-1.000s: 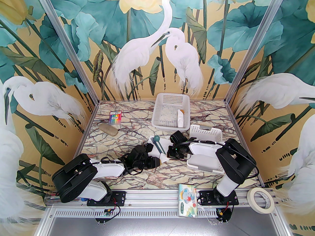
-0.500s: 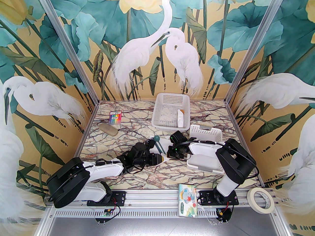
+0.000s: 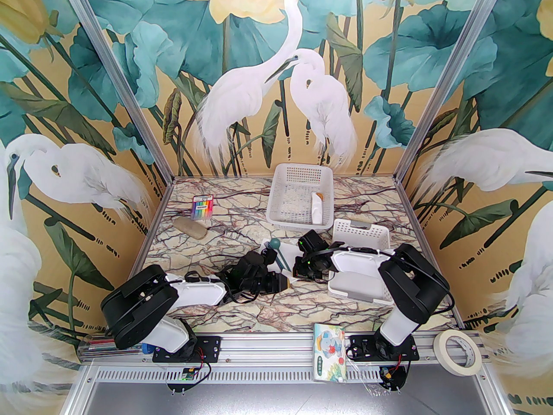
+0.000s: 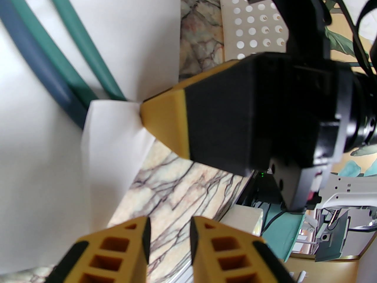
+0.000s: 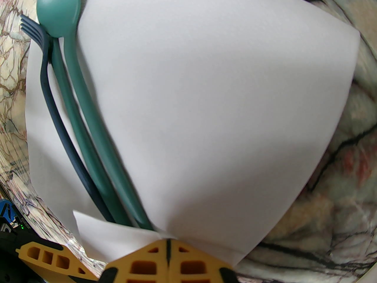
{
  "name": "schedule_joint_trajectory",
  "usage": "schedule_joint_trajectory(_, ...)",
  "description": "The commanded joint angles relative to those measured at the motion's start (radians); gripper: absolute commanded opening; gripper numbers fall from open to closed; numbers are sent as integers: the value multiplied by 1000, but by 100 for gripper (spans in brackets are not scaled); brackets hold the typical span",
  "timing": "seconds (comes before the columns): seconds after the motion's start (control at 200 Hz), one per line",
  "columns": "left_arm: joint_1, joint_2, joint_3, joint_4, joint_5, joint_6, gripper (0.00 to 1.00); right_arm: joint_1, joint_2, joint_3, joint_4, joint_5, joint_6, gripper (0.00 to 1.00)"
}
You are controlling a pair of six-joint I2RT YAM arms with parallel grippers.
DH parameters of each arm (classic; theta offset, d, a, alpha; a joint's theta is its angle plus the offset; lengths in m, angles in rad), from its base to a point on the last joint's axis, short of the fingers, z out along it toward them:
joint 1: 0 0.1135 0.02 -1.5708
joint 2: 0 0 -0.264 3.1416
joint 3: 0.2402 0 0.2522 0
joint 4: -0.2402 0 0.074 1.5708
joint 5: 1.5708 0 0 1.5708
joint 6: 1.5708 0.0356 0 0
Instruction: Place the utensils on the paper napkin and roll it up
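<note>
Fork (image 5: pixel 47 93) and spoon (image 5: pixel 59 7) lie on the napkin (image 5: pixel 206 113); right hand (image 5: pixel 168 248) pinches its edge, left hand (image 4: pixel 170 234) hovers slightly open over the tabletop (image 4: pixel 182 187).

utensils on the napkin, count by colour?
Teal: 2, the spoon and a second teal handle beside it, its head hidden
Dark blue: 1, the fork
Total: 3, handles lying on the paper napkin
</note>
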Motion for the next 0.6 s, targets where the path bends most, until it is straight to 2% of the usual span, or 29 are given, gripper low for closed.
schedule_joint_trajectory(0.0, -5, 32, 29, 41, 36, -18, 29, 10, 45, -10, -69, 43, -12, 5)
schedule_joint_trajectory(0.595, -5, 72, 28, 36, -9, -42, 29, 19, 53, 6, -87, 49, -15, 5)
